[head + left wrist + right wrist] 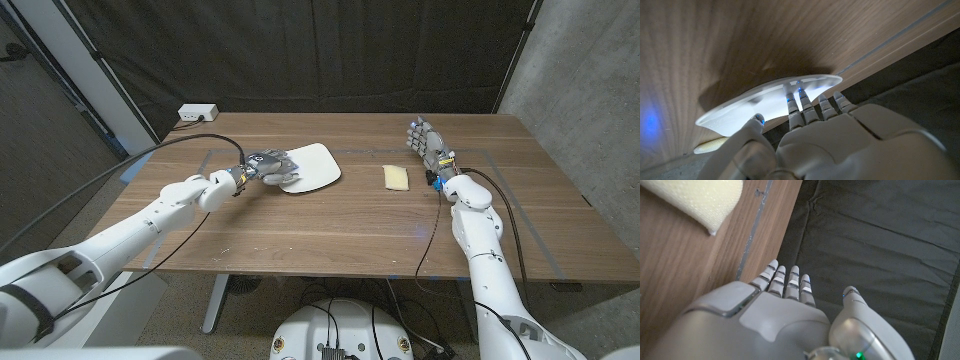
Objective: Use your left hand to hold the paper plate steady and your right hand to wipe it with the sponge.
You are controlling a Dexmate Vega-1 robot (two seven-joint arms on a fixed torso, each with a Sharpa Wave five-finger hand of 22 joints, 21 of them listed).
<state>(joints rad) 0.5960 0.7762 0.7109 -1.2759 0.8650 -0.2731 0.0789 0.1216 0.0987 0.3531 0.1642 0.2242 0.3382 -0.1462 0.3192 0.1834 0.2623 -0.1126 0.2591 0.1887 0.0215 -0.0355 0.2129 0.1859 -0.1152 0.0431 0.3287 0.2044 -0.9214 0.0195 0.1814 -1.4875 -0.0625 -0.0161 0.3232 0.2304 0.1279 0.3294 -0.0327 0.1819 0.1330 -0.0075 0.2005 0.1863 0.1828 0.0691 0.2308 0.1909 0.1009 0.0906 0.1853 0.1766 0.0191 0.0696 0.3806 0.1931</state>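
A white paper plate (313, 165) lies on the wooden table (330, 225), a little left of the middle. My left hand (270, 168) is at the plate's left rim. In the left wrist view its fingers (799, 107) lie on the plate (760, 102) with the thumb at the rim, holding it. A pale yellow sponge (396, 177) lies on the table to the right of the plate and also appears in both wrist views (710, 146) (695, 200). My right hand (425, 146) stands just right of the sponge with straight, spread fingers (787, 282) and holds nothing.
A white power box (197, 113) sits at the table's back left corner. Thin tape lines (205, 160) mark a rectangle on the tabletop. A dark curtain (330, 50) hangs behind the table. Cables run along both arms.
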